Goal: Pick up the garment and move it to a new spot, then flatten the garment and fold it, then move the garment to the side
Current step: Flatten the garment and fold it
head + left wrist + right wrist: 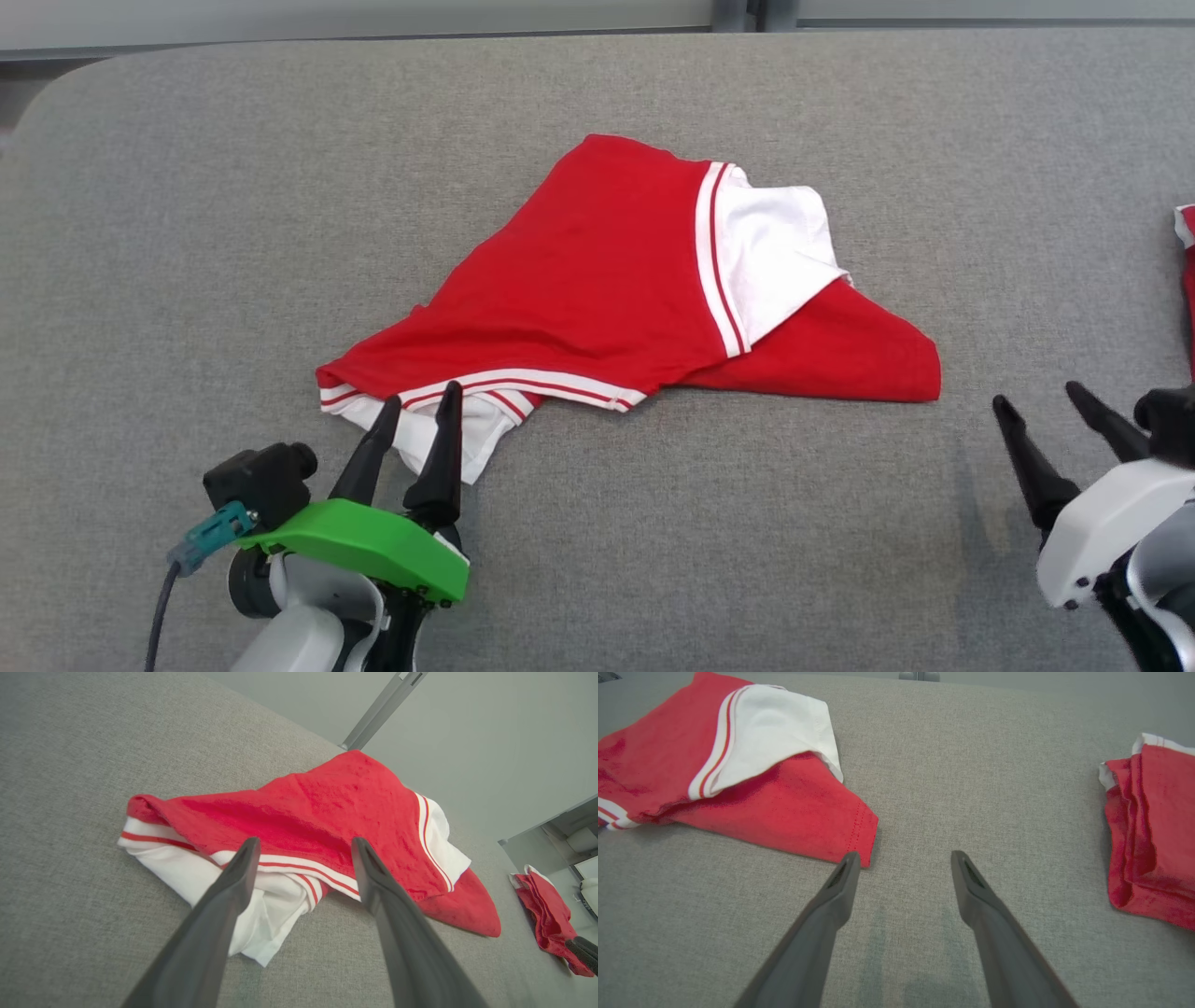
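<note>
lying crumpled, garment (597,280) long axis left-right

Cropped by the head view's right edge: folded red-and-white cloth pile (1186,271). Partly hidden behind the left gripper (423,392): white lower edge of the crumpled red-and-white fabric garment (597,271).

No lettering, label, brand, number or sign can be read. The red and white garment (597,280) just ahead of the left hand (422,392) is plain. So is the folded red cloth (1153,826) off to the right of the right hand (904,855).
</note>
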Controlling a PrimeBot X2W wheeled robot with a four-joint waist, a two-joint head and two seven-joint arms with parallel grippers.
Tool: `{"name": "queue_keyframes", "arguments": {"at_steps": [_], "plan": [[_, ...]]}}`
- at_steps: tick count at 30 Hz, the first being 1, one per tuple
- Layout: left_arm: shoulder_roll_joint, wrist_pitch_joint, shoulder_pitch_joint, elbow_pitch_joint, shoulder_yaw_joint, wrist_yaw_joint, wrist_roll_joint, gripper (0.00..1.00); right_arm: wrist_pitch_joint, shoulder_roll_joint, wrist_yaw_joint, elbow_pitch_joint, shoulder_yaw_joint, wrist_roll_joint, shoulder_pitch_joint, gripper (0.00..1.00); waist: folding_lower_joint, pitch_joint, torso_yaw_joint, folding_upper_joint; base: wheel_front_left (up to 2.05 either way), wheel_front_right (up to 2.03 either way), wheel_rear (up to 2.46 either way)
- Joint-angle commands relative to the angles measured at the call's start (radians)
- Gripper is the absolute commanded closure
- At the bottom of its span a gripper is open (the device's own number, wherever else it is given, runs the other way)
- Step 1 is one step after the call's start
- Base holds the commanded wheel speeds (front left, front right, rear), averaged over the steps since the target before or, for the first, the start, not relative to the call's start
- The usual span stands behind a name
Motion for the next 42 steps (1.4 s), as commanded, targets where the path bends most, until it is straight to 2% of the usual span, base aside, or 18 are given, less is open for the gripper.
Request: {"name": "queue_keyframes", "arguments": {"at_steps": [1,6,10,12,13,17,25,34,38,42], "plan": [[0.009,-0.031,0.016,-0.001,0.018,0.008,0.001,0.00,-0.055,0.014,0.000,0.002,0.028,-0.026,0.034,0.00,0.0000,0.019,-0.027,0.0000,0.00,0.00,0.00],[0.014,-0.115,0.055,-0.022,0.055,0.013,0.054,0.00,-0.258,0.040,0.000,0.054,0.085,-0.102,0.071,0.00,0.0000,0.009,-0.038,0.0000,0.00,0.00,0.00],[0.022,-0.143,0.086,-0.004,0.087,0.010,0.125,0.00,-0.420,0.072,0.000,0.127,0.113,-0.159,0.077,0.00,0.0000,-0.028,-0.033,0.0000,0.00,0.00,0.00],[0.008,-0.146,0.110,0.019,0.110,0.004,0.147,0.00,-0.499,0.074,0.000,0.166,0.136,-0.183,0.081,0.00,0.0000,-0.060,-0.027,0.0000,0.00,0.00,0.00],[0.008,-0.146,0.110,0.019,0.110,0.004,0.147,0.00,-0.499,0.074,0.000,0.166,0.136,-0.183,0.081,0.00,0.0000,-0.060,-0.027,0.0000,0.00,0.00,0.00],[-0.010,-0.147,0.166,0.044,0.183,-0.018,0.241,0.00,-0.615,0.103,0.000,0.257,0.141,-0.211,0.099,0.00,0.0000,-0.124,-0.018,0.0000,0.00,0.00,0.00],[-0.024,-0.148,0.282,0.088,0.308,-0.089,0.416,0.00,-0.673,0.144,0.000,0.351,0.101,-0.251,0.118,0.00,0.0000,-0.223,-0.017,0.0000,0.00,0.00,0.00],[-0.063,-0.148,0.388,0.149,0.416,-0.182,0.524,0.00,-0.675,0.179,0.000,0.309,0.061,-0.273,0.139,0.00,0.0000,-0.271,-0.009,0.0000,0.00,0.00,0.00],[-0.084,-0.147,0.402,0.160,0.431,-0.236,0.567,0.00,-0.675,0.190,0.000,0.307,0.035,-0.280,0.156,0.00,0.0000,-0.277,-0.003,0.0000,0.00,0.00,0.00],[-0.111,-0.147,0.401,0.170,0.453,-0.268,0.597,0.00,-0.675,0.190,0.000,0.313,0.016,-0.291,0.142,0.00,0.0000,-0.277,-0.005,0.0000,0.00,0.00,0.00]]}}
